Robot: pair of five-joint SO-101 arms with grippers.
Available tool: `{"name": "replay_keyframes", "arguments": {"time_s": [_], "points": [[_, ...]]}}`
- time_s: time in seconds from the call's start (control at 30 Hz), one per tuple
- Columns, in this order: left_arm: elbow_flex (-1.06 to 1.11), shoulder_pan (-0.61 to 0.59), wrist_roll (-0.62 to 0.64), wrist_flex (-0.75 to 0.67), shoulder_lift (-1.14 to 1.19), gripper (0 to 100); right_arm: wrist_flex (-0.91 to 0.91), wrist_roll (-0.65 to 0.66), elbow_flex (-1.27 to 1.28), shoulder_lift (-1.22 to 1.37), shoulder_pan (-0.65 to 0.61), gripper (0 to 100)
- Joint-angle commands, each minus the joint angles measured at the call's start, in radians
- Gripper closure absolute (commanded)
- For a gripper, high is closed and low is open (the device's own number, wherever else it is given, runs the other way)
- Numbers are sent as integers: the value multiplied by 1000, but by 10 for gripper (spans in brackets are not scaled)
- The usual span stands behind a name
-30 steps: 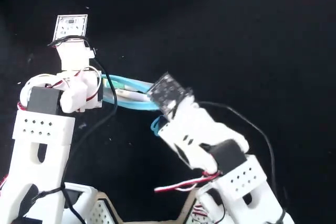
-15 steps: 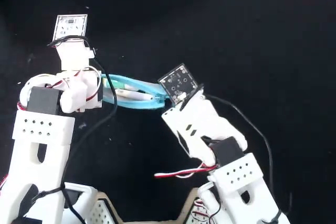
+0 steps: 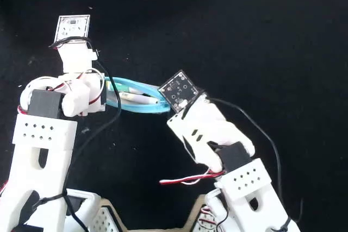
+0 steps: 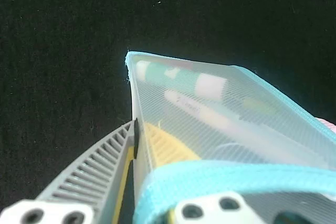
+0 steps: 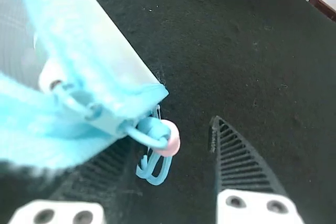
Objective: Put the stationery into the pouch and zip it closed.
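Stationery (image 4: 202,109) sat inside the pouch (image 3: 136,97), which hung between the arms above the table. The left gripper (image 4: 134,129) was clamped on one end. The right gripper (image 5: 176,129) had its jaws spread around the zip pull (image 5: 169,142). I judged we were at the zipping step. Next: pinch the pull, then draw it along while the left braces. The pen's print was unreadable.

No lettering can be read; marks on the pen (image 4: 199,109) are blurred.
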Motion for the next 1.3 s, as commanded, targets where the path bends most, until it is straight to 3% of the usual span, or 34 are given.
{"name": "replay_keyframes", "arguments": {"time_s": [0.0, 0.3, 0.5, 0.73, 1.03, 1.27], "points": [[53, 16, -9, -17, 12, 970, -25, 11, -4, -39, 15, 797], [53, 16, -9, -17, 12, 970, 120, 12, 30, -317, -3, 800], [53, 16, -9, -17, 12, 970, 97, 21, 38, -283, -3, 800], [53, 16, -9, -17, 12, 970, 91, 118, 41, -223, -25, 801], [53, 16, -9, -17, 12, 970, 60, 44, 47, -229, -55, 801], [53, 16, -9, -17, 12, 970, 86, 101, 44, -229, -58, 828]]}}
